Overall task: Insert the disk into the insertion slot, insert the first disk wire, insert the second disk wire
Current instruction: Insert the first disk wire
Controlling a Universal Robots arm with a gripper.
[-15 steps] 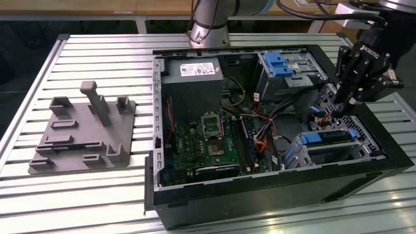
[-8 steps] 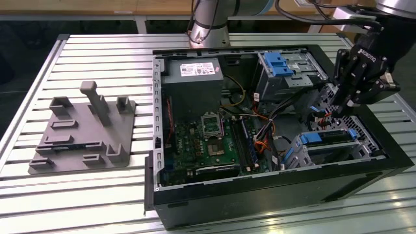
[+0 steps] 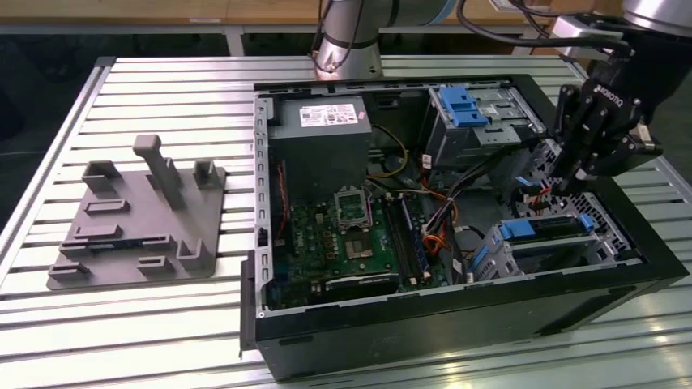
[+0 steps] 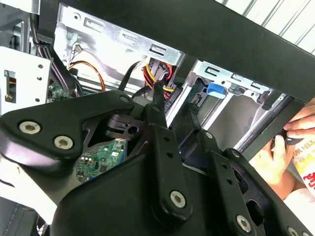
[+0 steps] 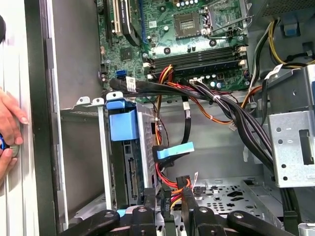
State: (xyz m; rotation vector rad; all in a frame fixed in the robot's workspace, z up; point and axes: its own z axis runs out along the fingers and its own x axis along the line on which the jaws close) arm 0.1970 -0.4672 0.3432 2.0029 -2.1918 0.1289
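The disk (image 3: pixel 540 229) sits inside the insertion slot (image 3: pixel 517 258), the grey cage at the case's near corner on the exterior view's right. Its blue carrier tab (image 5: pixel 122 125) sticks out of the cage (image 5: pixel 146 142). My gripper (image 3: pixel 565 188) hangs just behind the cage. In both wrist views its fingers (image 5: pixel 150 204) stand close together on a black connector with red, yellow and black wires (image 5: pixel 167 184), at the disk's rear edge. A second wire with a light blue connector (image 5: pixel 174 150) hangs loose just above. The gripper (image 4: pixel 175 100) points at the same wire bundle (image 4: pixel 157 73).
A second cage with a wide blue latch (image 3: pixel 465 105) stands at the far end of the open case (image 3: pixel 454 324). Thick black cables (image 5: pixel 231 105) cross from the motherboard (image 3: pixel 346 235). A person's hand (image 4: pixel 290 142) rests outside the case wall. A grey fixture (image 3: pixel 135 219) lies on the table.
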